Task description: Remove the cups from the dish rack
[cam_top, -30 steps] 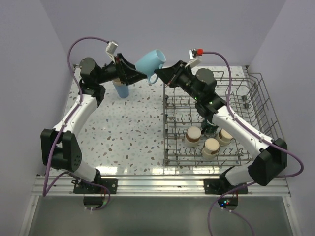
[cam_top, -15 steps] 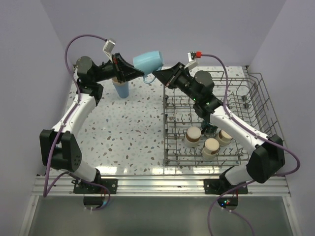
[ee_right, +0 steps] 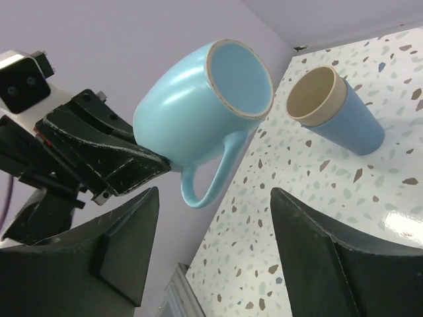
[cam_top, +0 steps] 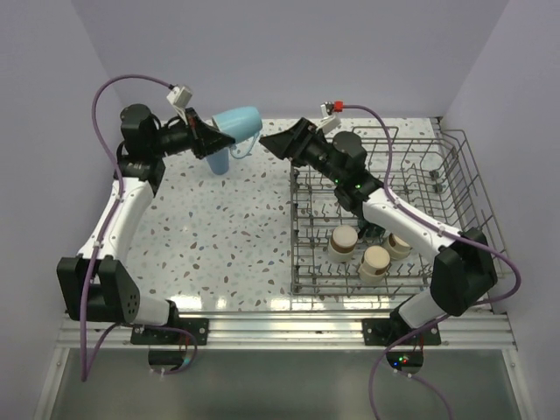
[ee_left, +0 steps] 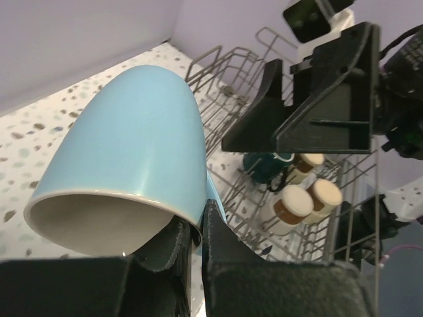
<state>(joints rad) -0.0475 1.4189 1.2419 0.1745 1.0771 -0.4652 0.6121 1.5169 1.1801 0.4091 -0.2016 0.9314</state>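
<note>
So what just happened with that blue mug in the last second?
The blue mug changed hands. The left claw closed on it and pulled it off to the left, in the air above the table. The right claw let go and opened. The blue tumbler on the table and the beige cups in the rack stayed put.
</note>
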